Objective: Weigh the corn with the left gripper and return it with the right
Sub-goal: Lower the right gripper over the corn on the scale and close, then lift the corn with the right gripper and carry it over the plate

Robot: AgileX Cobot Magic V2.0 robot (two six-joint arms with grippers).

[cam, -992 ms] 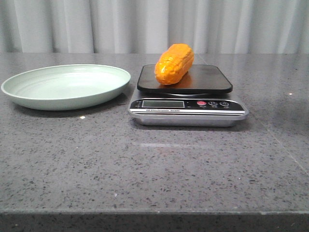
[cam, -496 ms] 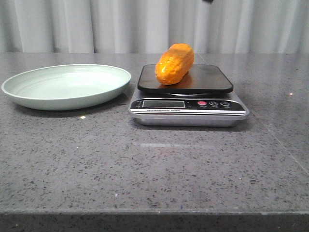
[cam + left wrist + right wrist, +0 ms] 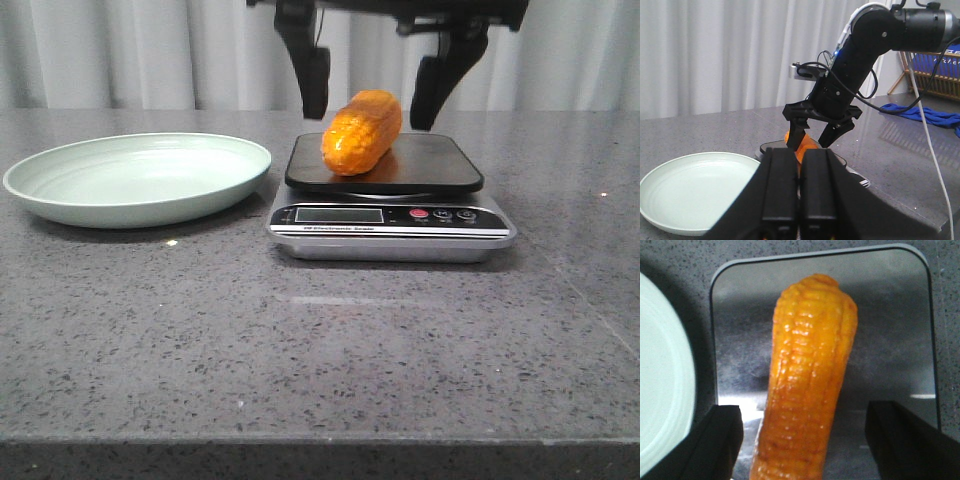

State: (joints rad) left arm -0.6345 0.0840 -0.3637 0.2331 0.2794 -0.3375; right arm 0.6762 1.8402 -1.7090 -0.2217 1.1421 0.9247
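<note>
The corn (image 3: 362, 132), a stubby orange-yellow cob, lies on the black platform of the scale (image 3: 430, 165). My right gripper (image 3: 368, 118) hangs over it from above, open, one finger on each side of the cob and apart from it. In the right wrist view the corn (image 3: 810, 380) lies between the spread fingers of the right gripper (image 3: 812, 450). My left gripper (image 3: 798, 155) is shut and empty, held back on the plate side. Its view shows the right gripper (image 3: 816, 137) above the corn (image 3: 807, 145). The left gripper is out of the front view.
A pale green plate (image 3: 140, 180) sits empty left of the scale, close to its edge; it also shows in the left wrist view (image 3: 690, 190) and the right wrist view (image 3: 660, 390). The scale's display and buttons (image 3: 440, 214) face the front. Grey stone tabletop, curtain behind.
The right gripper has come down from above into the front view and now straddles the corn with open fingers. The corn, scale and plate have not moved.
</note>
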